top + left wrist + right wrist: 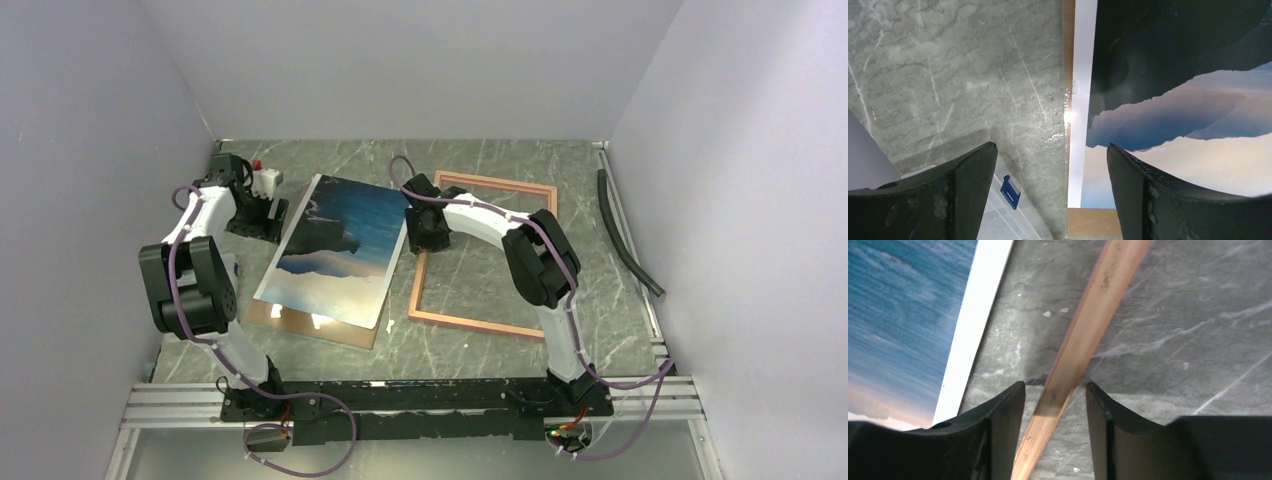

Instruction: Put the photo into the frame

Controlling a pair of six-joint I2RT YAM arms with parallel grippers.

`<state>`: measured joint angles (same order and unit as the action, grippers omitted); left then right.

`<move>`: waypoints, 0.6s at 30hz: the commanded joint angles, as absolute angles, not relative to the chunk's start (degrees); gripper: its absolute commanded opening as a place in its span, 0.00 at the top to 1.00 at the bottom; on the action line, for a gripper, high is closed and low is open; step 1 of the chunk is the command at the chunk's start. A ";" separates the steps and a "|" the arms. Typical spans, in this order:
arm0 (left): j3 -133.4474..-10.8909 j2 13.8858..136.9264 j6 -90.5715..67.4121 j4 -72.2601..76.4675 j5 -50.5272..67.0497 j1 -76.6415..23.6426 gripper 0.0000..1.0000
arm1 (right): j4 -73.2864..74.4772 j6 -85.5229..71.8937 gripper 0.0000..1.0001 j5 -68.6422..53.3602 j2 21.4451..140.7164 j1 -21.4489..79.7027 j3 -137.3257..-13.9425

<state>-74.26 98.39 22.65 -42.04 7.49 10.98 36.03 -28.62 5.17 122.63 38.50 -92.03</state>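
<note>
Right now the photo (335,250) lies picture side up on the desk (345,158), toward 9 o'clock of the desk's middle, turned so its far end leans toward 1 o'clock. It rests on a brown backing board (320,330), which peeks out at the photo's 6 o'clock end and as a thin strip along its 9 o'clock edge. The frame (478,326) lies flat just beside the photo at 3 o'clock, with a strip of bare desk between them. The marbled surface shows through its opening.

The right fingers (424,238) are down over the frame's 9 o'clock rail, nearer its far corner, one finger on either side. In the right wrist view the pale wooden rail runs slantwise between them. It nearly touches the finger on the frame's inner side, and a dark sliver of shadow lies between it and the finger on the photo's side. Whether they actually pinch the rail I cannot tell.

The left fingers (262,214) hang at the photo's 9 o'clock side about midway along it, spread wide with nothing between them. Through the gap the left wrist view shows bare desk, the board's thin edge and the photo's white margin. A clear plastic piece with a blue tab (1009,192) shows low in that view. A small white block with a red top (264,180) sits at 12 o'clock of the left fingers, and a black hose (625,235) lies along the desk's 3 o'clock edge.
</note>
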 commanded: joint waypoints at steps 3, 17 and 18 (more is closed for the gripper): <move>-79.47 100.07 19.95 -40.80 10.86 14.67 0.14 | 41.68 -28.03 0.28 7.26 121.83 39.74 -96.53; -76.53 105.36 27.30 -32.60 0.18 14.94 0.24 | 38.15 -38.44 0.07 -3.40 119.68 43.11 -101.13; -76.23 105.80 27.19 -32.51 0.15 14.94 0.24 | 37.24 -39.20 0.07 -4.58 120.15 43.08 -100.72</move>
